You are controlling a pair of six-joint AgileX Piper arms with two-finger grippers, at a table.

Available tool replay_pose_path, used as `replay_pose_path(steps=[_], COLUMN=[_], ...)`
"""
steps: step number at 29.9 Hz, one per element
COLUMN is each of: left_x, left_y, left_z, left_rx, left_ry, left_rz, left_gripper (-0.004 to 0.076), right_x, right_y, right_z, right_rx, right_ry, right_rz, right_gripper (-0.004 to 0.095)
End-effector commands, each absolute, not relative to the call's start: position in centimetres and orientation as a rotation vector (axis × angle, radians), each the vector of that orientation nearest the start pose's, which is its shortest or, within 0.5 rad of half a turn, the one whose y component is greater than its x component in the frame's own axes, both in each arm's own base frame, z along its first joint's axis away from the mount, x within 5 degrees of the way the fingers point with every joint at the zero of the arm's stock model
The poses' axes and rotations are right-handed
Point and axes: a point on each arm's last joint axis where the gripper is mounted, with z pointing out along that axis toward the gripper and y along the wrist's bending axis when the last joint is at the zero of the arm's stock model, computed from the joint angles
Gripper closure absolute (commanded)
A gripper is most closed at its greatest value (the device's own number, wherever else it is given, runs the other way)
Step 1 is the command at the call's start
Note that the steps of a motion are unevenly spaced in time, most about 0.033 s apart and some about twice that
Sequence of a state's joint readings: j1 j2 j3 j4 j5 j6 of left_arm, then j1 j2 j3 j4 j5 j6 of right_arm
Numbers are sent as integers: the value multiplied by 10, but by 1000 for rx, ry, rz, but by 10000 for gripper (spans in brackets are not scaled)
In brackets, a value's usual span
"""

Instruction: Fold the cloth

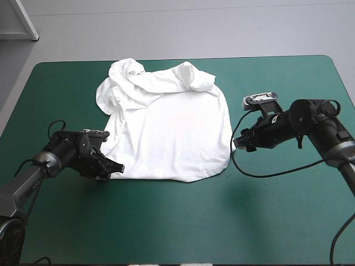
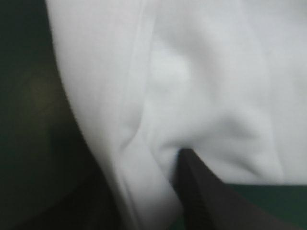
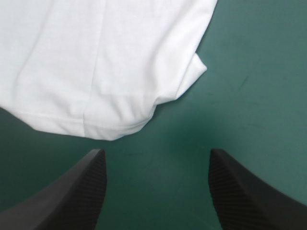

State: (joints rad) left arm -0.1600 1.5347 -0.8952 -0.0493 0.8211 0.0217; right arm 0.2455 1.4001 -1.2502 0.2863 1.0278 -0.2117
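Observation:
The white T-shirt (image 1: pixel 169 124) lies spread on the teal-green cover, its body mostly flat and its collar and sleeves bunched toward the far edge. My left gripper (image 1: pixel 112 168) sits low at the shirt's near left corner. In the left wrist view the gripper (image 2: pixel 176 157) is closing on the T-shirt (image 2: pixel 206 81): one black finger (image 2: pixel 201 196) shows and cloth folds over the other. My right gripper (image 1: pixel 239 143) hovers just off the shirt's right edge. In the right wrist view it (image 3: pixel 157 160) stands open over bare cover, with the shirt's hem (image 3: pixel 105 124) just ahead of the fingers.
Bare teal-green cover (image 1: pixel 183 221) stretches between the shirt and the table's near edge, with more on both sides. A white-framed object (image 1: pixel 19 22) stands beyond the far left corner, off the table.

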Motion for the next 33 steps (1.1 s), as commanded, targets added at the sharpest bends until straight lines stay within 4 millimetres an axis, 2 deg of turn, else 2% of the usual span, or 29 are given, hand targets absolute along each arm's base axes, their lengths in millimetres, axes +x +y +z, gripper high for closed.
replay_pose_path(steps=[1, 2, 3, 7, 15, 19, 21, 25, 30, 33], left_x=[274, 275, 275, 275, 275, 274, 273, 273, 272, 274], left_y=[-46, -44, -44, -42, -42, -42, -41, -41, -41, -42], left_z=[206, 206, 206, 206, 208, 213, 216, 220, 220, 224], left_rx=[240, 258, 258, 285, 267, 265, 264, 262, 261, 260], left_ry=[2878, 2874, 2874, 2866, 2861, 2846, 2834, 2809, 2805, 2788], left_rz=[-49, -26, -26, 23, 16, 14, 13, 10, 10, 8], left_gripper=[649, 696, 702, 703, 703, 703, 703, 703, 705, 705], right_x=[279, 283, 287, 305, 337, 346, 347, 347, 346, 345], right_y=[92, 93, 94, 99, 110, 114, 115, 118, 120, 120], right_z=[348, 344, 339, 313, 262, 243, 237, 239, 241, 249], right_rx=[-452, -447, -445, -450, -447, -450, -449, -474, -499, -499], right_ry=[2487, 2491, 2505, 2575, 2650, 2680, 2691, 2670, 2650, 2625], right_rz=[394, 393, 392, 389, 453, 470, 490, 519, 551, 563], right_gripper=[328, 328, 328, 328, 328, 340, 392, 577, 907, 924])
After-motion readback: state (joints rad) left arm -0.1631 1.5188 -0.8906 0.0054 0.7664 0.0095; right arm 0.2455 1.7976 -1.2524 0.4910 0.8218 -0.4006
